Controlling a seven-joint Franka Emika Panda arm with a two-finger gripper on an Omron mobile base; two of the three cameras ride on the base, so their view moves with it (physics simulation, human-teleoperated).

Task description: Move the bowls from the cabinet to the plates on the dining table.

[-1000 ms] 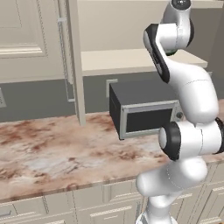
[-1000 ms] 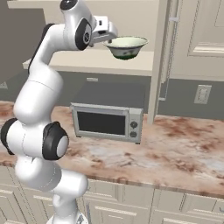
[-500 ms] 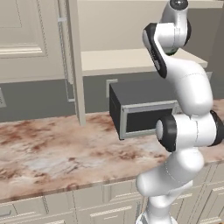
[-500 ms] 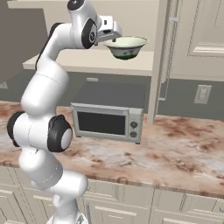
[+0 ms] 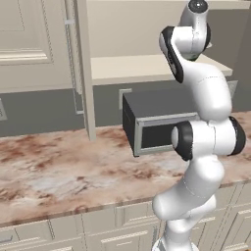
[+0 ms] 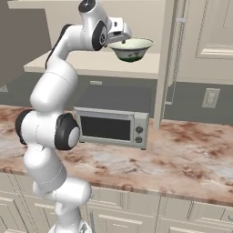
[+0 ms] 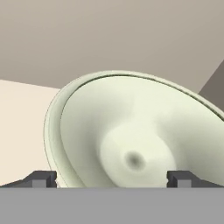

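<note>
The arm reaches toward 12 o'clock, its claw [image 6: 122,38] at the rim of the pale bowl [image 6: 132,49] above the cabinet [image 6: 195,41] shelf, with the microwave [image 6: 113,127] on the marbled desk [image 6: 191,157] below.

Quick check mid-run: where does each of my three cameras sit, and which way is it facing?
Left base view: behind-left, looking forward at the cabinet; arm rises at right.
Right base view: behind-right, same cabinet; arm at left, gripper at the pale bowl.
Hand view: on the hand, looking into that bowl; fingertips spread wide.
Both base views share the microwave.
</note>
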